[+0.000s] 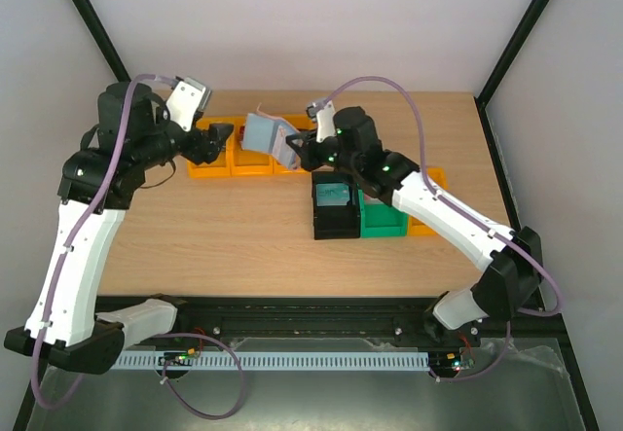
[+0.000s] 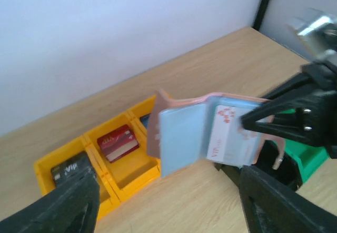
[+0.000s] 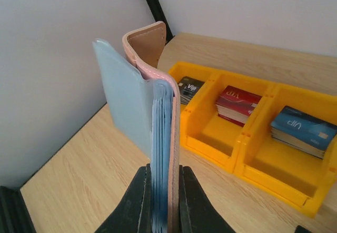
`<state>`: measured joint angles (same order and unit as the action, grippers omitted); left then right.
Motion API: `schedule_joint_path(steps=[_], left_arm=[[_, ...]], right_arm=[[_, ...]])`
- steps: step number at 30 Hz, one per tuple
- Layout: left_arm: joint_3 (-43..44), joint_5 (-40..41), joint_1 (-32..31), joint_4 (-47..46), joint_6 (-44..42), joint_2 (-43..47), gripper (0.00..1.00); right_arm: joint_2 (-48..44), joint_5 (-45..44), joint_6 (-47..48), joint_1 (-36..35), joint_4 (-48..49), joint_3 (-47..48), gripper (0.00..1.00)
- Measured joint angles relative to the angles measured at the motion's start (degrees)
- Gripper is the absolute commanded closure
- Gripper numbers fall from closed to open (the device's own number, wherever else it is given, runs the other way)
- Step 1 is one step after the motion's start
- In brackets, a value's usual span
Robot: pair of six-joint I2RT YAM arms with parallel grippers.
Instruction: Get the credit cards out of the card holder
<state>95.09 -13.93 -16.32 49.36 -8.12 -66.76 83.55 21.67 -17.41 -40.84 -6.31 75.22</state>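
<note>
The card holder (image 3: 158, 107) is held off the table (image 1: 224, 227), near the upper middle of the top view. It is clamped at its lower edge by the right pincer (image 3: 163, 175). It is fanned partly open: the pinkish-brown cover is curled off to one side and pale blue sleeves are shown inside. In the left wrist view a white card (image 2: 225, 133) with red marks is seen tucked in one sleeve. The left pincer (image 1: 216, 139) is spread wide, with nothing between its fingers (image 2: 68, 201). It is placed just left of the holder and apart from it.

A row of yellow bins (image 1: 209, 168) is set in the upper left of the top view. A black card (image 3: 189, 88), a stack of red cards (image 3: 238, 102) and a stack of blue cards (image 3: 303, 130) are kept in separate compartments. A teal card (image 1: 336, 195) is laid in a black bin (image 1: 331, 229) at centre frame, beside a green bin (image 1: 384, 225).
</note>
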Motion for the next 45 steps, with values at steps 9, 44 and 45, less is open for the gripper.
schedule_joint_path(steps=[9, 44, 45], left_arm=[[-13.9, -19.39, -0.15, -3.21, 5.99, 1.75, 0.61], [-15.47, -17.64, 2.36, -6.19, 3.41, 4.33, 0.98], [-14.91, -18.21, 2.62, -5.77, 3.19, 4.24, 0.98]], right_arm=[[2.58, 0.7, 0.22, -6.69, -2.4, 3.89, 0.98], [5.64, 27.1, -23.32, -3.02, 29.81, -4.48, 0.98], [5.6, 27.17, -23.3, -2.97, 30.16, -4.48, 0.98]])
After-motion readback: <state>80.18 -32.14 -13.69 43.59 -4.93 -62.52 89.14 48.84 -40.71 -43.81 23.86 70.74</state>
